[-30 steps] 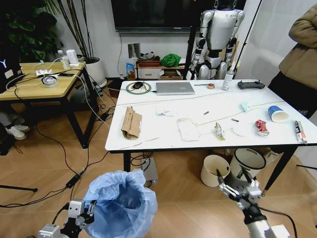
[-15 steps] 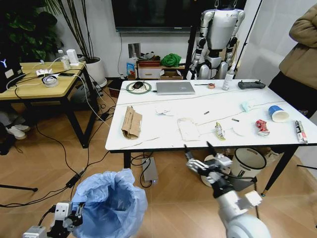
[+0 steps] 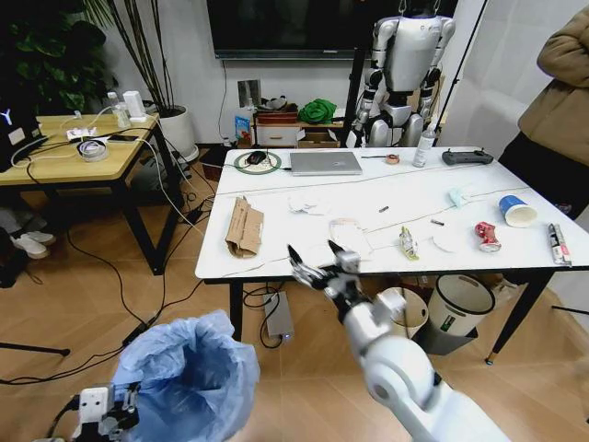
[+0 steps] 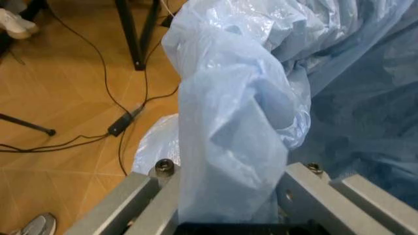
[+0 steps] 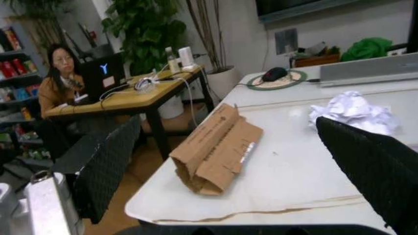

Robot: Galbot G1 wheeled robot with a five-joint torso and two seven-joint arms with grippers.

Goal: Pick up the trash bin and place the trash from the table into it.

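Low at 7 o'clock, left gripper (image 3: 101, 416) clamps bag rim of trash bin (image 3: 184, 378). Right gripper (image 3: 315, 264), fingers wide, hovers at table (image 3: 276, 262) front edge, cardboard piece (image 3: 245, 226) at its 10 o'clock. Advice: approach cardboard level, straddle folded edge, avoid scraping tabletop.

bin body (image 3: 189, 382) hidden under bag
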